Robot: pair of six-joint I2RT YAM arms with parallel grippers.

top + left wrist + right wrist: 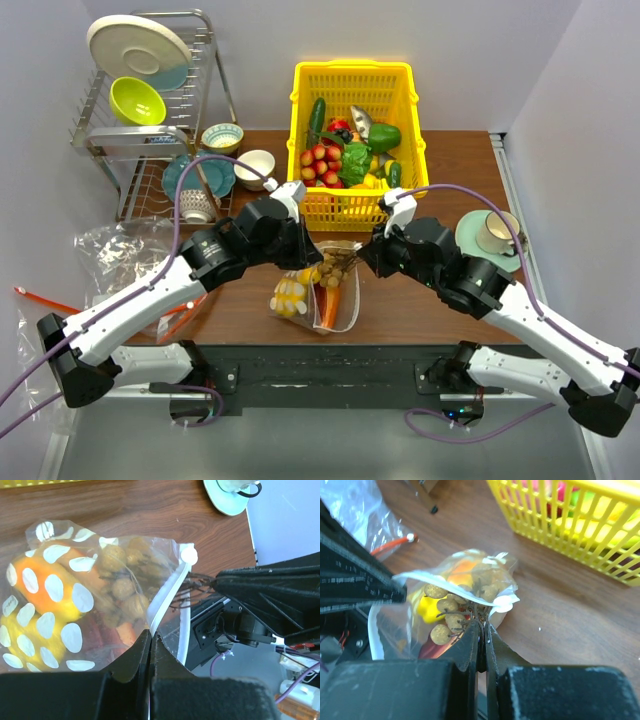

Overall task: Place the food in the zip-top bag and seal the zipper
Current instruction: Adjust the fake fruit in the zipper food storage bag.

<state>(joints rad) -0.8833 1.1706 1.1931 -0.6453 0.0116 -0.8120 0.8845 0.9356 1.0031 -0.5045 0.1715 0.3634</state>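
Observation:
The zip-top bag (345, 305) hangs from my left gripper over the brown table between my two arms, its dotted clear side (65, 595) facing the left wrist camera. Inside it are food pieces: an orange slice (35, 582), a brown berry cluster (125, 582), a yellow piece (427, 607) and a carrot (330, 300). My left gripper (150, 634) is shut on the whitish zipper (167, 592) at the mouth's left end. My right gripper (483, 626) is shut on the berry stems (465, 620) at the bag's open mouth. The mouth gapes open between them.
A yellow basket (352, 75) with more toy produce stands behind the bag. At the back left stand a dish rack (150, 110) and bowls (255, 165). A cup on a green saucer (492, 235) is at the right. Clear bags with a red-orange strip (110, 250) lie left.

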